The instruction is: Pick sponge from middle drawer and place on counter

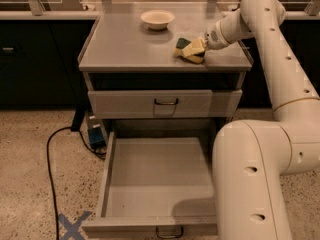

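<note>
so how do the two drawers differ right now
The lower drawer is pulled far out, while the upper drawer is shut. The lower drawer shows its whole bare tray; the upper drawer shows only its front panel. Both are gray with a small dark handle. The gripper is up at the sponge, on the right of the counter.

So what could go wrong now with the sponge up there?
The sponge is at the gripper, close to the front edge of the counter, so a dragging retreat might push it off. The arm's thick link hangs over the right side of the open middle drawer and could bump it. A wide swing might also hit the cream bowl behind.
</note>
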You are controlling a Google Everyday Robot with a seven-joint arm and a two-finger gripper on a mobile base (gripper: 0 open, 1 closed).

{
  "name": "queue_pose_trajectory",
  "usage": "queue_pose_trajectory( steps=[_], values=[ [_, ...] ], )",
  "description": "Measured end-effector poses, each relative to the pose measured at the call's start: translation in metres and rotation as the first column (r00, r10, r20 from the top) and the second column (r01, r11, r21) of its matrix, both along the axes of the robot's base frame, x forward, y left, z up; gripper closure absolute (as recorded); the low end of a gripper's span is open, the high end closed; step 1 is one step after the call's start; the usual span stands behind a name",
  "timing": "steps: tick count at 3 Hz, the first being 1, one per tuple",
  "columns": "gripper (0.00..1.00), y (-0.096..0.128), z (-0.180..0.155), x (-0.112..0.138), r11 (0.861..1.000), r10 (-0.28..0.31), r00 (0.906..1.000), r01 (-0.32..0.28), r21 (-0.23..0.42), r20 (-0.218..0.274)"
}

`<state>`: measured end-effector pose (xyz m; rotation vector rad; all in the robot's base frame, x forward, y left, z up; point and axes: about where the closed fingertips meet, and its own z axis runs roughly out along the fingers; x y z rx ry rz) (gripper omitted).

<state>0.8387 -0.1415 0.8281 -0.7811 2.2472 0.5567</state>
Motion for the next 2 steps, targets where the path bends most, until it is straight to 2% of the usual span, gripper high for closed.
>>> queue_pose_trajectory(
  steps=[2],
  values=[
    [0.36,0.0001,-0.0001,0.0000,1.000,0.000,1.0000,0.000,0.000,0.000]
  ],
)
